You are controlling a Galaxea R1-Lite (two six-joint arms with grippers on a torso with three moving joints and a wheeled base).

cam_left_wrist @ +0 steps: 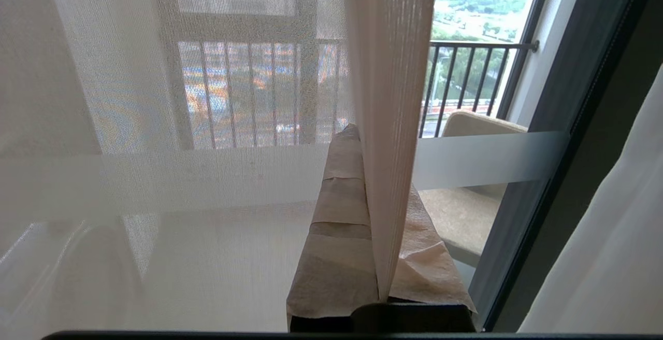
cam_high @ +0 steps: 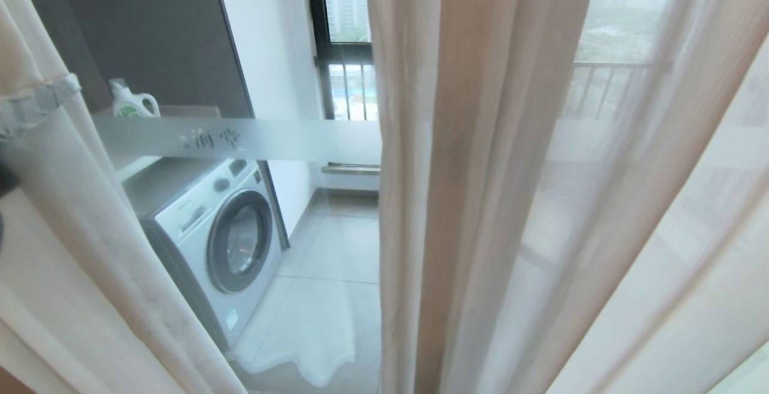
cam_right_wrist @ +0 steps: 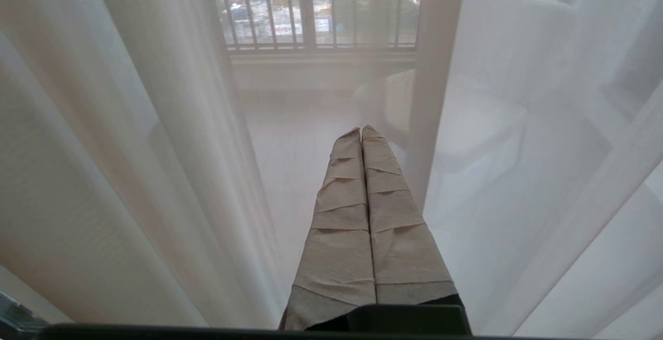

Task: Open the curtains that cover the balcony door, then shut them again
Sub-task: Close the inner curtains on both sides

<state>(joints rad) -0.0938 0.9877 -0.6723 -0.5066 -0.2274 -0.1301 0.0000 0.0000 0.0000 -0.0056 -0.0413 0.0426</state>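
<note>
The curtains here are thin cream sheers. One panel (cam_high: 72,250) hangs at the left and a wider bunch of folds (cam_high: 480,202) fills the middle and right. Between them the balcony door's glass with its frosted band (cam_high: 252,139) is uncovered. In the left wrist view my left gripper (cam_left_wrist: 362,132), its fingers (cam_left_wrist: 336,215) wrapped in beige tape, is shut on a folded edge of the sheer curtain (cam_left_wrist: 388,122), close to the door's dark frame (cam_left_wrist: 544,174). My right gripper (cam_right_wrist: 361,130) is shut on nothing, with sheer folds (cam_right_wrist: 129,174) around it.
Behind the glass stand a white washing machine (cam_high: 222,244) and a detergent bottle (cam_high: 129,103) on a shelf. A beige chair (cam_left_wrist: 466,215) sits on the balcony before a barred railing (cam_left_wrist: 476,70). The balcony has a pale tiled floor (cam_high: 336,262).
</note>
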